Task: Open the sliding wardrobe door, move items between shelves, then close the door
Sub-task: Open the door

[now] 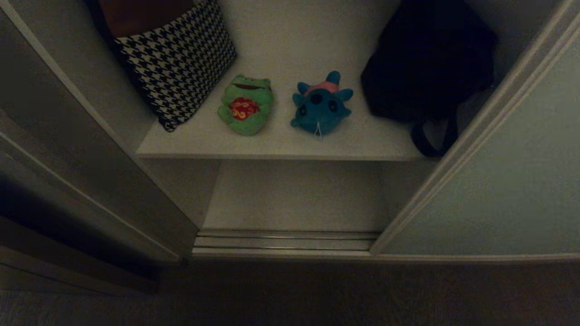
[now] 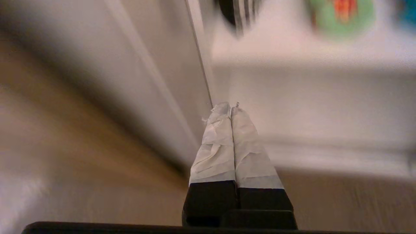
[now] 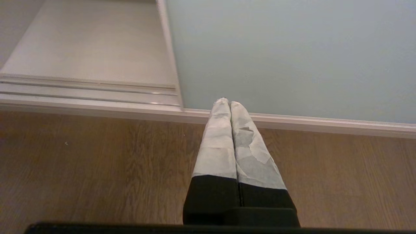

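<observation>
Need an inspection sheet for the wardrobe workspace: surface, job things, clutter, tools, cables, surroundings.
Surface: upper shelf carries everything; lower shelf bare.
Job things: frog and blue plush side by side, apart, near the upper shelf's front edge. Door slid to the right, wardrobe open.
Clutter: houndstooth cushion left of the frog; black bag at right, strap hanging over the shelf edge.
Tools: left tool shut, empty, raised by the wardrobe opening; right tool shut, empty, above the floor in front of the door.
Cables: nothing seen.
Surroundings: rails, wood floor.
</observation>
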